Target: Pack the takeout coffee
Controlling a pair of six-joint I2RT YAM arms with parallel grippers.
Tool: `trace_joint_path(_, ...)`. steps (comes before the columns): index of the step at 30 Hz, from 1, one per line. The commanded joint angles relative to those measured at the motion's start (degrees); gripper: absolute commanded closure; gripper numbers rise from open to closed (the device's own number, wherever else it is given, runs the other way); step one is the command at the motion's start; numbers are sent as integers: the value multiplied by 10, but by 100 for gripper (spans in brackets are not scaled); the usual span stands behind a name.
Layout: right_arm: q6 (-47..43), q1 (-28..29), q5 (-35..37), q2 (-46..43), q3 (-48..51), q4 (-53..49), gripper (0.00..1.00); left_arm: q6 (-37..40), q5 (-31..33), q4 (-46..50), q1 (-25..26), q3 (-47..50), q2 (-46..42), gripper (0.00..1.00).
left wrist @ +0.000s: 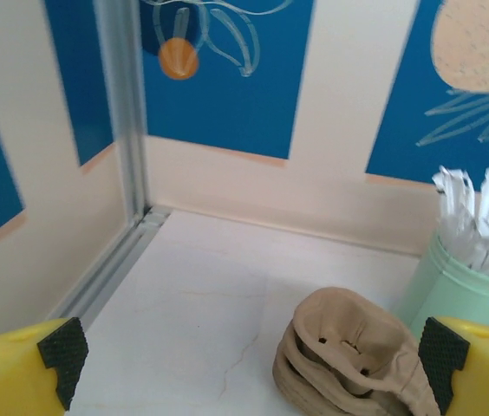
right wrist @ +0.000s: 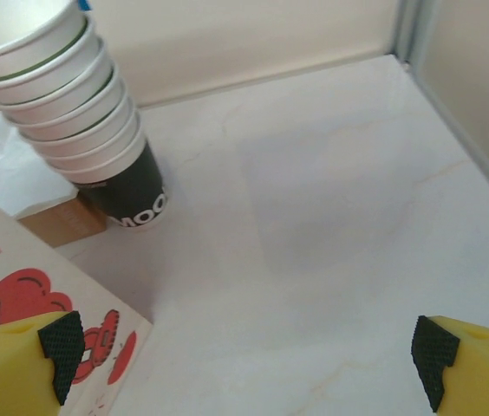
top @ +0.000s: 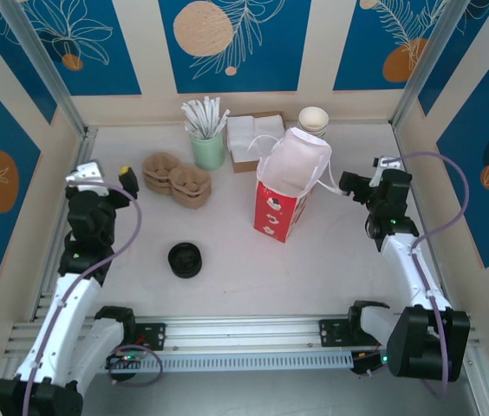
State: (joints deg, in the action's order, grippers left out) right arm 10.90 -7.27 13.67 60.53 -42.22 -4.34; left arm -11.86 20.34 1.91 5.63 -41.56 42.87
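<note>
The red-and-white paper bag [top: 279, 204] stands open-mouthed on the white table [top: 253, 282], its handles loose at the top. Well to the left of the bag and nearer the arm bases sits a round black-lidded thing that I take to be the takeout coffee [top: 185, 259]. From above only the lid shows clearly, so I cannot make out its side. It stands alone, and nothing is touching it.

The left gripper [top: 106, 176] hangs far to the left of the bag, by the side wall. Its yellow fingers are spread as wide as they go and have hold of nothing. The right gripper [top: 361, 178] sits just to the right of the bag, near its handles, equally wide open and empty.

Behind the bag, against the back wall, a stack of paper cups [right wrist: 62, 95] leans a little, and its bottom cup is dark-sided. Just behind the bag to the left lies a cardboard box of white napkins [top: 249, 140]. Further left of that stand a mint-green holder of white wrapped sticks [top: 208, 149] and a pile of brown pulp cup carriers [top: 178, 178].
</note>
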Motion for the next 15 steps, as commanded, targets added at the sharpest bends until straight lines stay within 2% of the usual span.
trace_joint_path(1, 17, -20, 28, -5, -64, -113, 1, -84, 36, 179, -5, -67, 12, 1)
trace_joint_path(4, 61, -38, 57, 6, -120, -166, 0, -107, 15, 236, -5, -123, 37, 1)
trace_joint_path(8, 187, -50, 38, 49, -223, -229, 5, -115, -60, 299, -5, -197, 76, 1)
trace_joint_path(10, 234, -51, -9, 90, -291, -278, 5, -112, -94, 320, -6, -225, 92, 1)
trace_joint_path(12, 238, -47, -80, 144, -358, -310, 5, -111, -130, 334, -5, -247, 104, 1)
trace_joint_path(15, 238, -26, -116, 214, -436, -343, 7, -108, -173, 347, -5, -267, 108, 1)
